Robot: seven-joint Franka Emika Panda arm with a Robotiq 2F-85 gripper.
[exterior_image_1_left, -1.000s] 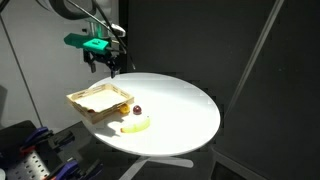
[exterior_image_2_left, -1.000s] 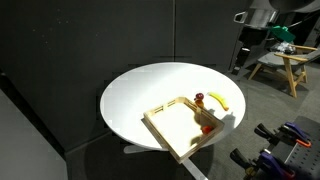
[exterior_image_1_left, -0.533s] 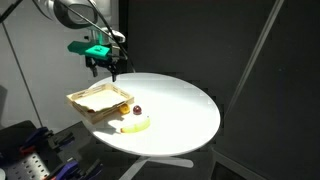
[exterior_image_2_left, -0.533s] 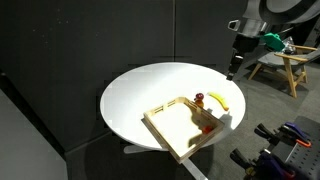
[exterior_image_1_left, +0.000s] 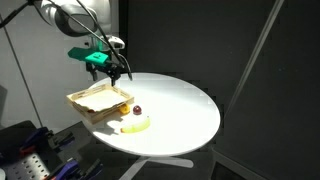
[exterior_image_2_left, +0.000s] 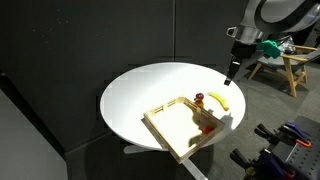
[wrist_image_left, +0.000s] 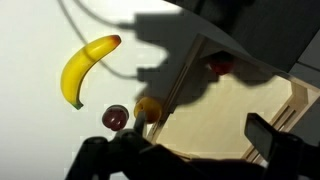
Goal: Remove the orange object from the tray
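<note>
The tray [exterior_image_1_left: 88,101] [exterior_image_2_left: 168,126] of pale wood sits near the edge of the round white table. The orange object [exterior_image_2_left: 207,127], a tiny orange-red piece, lies inside it close to a corner. In the wrist view it shows as a reddish spot [wrist_image_left: 220,66] in shadow on the tray [wrist_image_left: 235,110] floor. My gripper [exterior_image_1_left: 118,72] [exterior_image_2_left: 232,72] hangs open in the air above the table, beside the tray. In the wrist view the gripper [wrist_image_left: 185,150] has nothing between its dark fingers [wrist_image_left: 270,135], which frame the tray floor far below.
A dark maroon ball [wrist_image_left: 115,117] [exterior_image_1_left: 137,110] [exterior_image_2_left: 199,98] and a yellow-orange round piece [wrist_image_left: 148,108] lie just outside the tray rim. A yellow banana [wrist_image_left: 85,68] [exterior_image_1_left: 135,125] [exterior_image_2_left: 218,100] lies beyond them. The white table [exterior_image_1_left: 180,105] is small and round, and black curtains surround it.
The open gripper has moved down and closer to the tray. The objects on the table have stayed where they were.
</note>
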